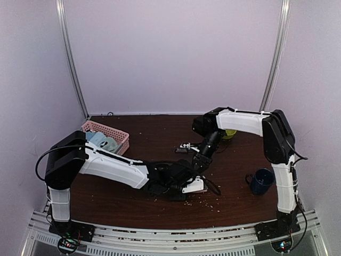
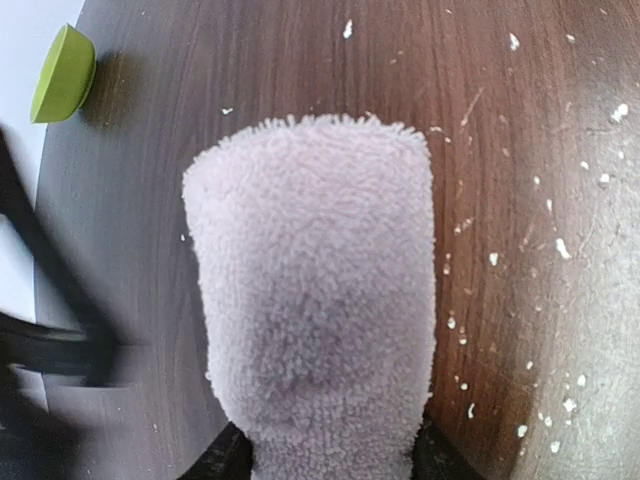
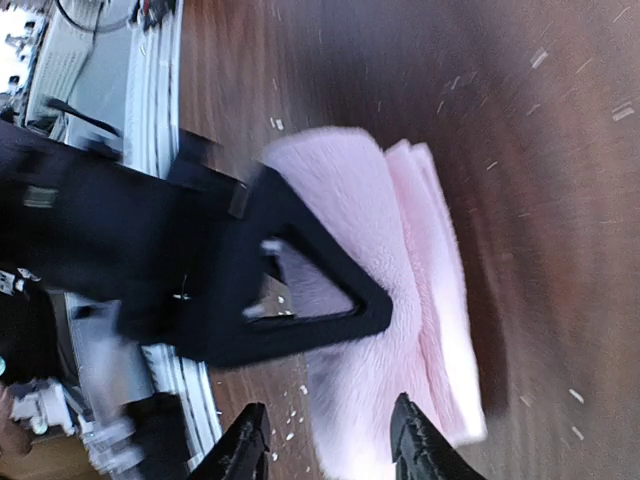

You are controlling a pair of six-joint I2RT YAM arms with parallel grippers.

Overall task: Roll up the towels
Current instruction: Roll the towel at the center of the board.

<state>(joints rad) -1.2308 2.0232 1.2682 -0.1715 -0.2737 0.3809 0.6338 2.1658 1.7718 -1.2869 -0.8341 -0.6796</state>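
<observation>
One pink towel (image 3: 420, 250) lies on the counter (image 1: 133, 205). Left end effector (image 2: 330, 462) clamps it. Right end effector (image 3: 330, 452) hovers over it, jaws apart, empty.

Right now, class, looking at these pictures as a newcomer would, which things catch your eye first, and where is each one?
The fluffy pink towel fills the left wrist view, bundled thick on the crumb-speckled dark table and gripped by the left hand. From above, a pink basket sits at the rear left and a blue mug stands near the right arm's base.
</observation>
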